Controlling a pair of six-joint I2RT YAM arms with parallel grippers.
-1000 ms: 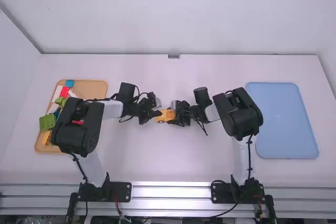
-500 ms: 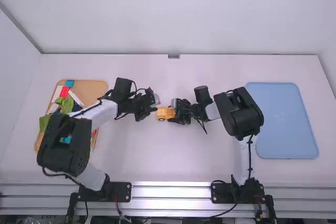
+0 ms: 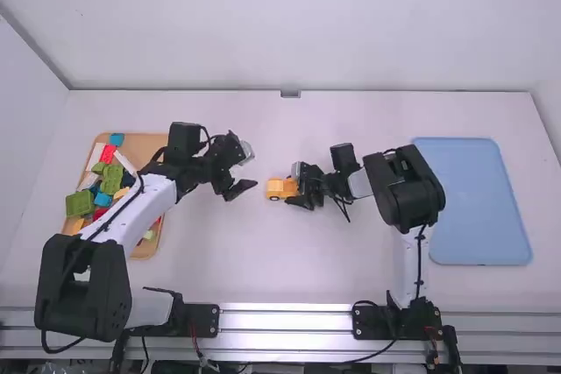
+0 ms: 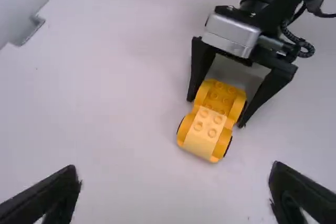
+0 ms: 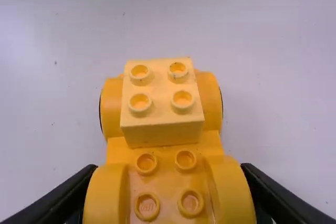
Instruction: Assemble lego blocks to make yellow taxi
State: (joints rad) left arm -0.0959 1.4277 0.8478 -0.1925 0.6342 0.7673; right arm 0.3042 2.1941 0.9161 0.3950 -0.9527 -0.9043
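— Status?
— On the white table (image 3: 263, 278): left black gripper (image 4: 175, 169) spread, empty; right black gripper (image 4: 216, 112) releasing the yellow plastic wheeled chassis (image 5: 167, 149) near mid-table; pale-yellow square block (image 5: 161, 90) seated.
— Remaining?
— Probably cover bare studs (image 5: 146, 163), complete roof.

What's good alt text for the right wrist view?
A yellow-orange toy car base sits between the right gripper's jaws over a white table. One lighter yellow four-stud block is mounted at its far end; four studs are exposed at the near end.
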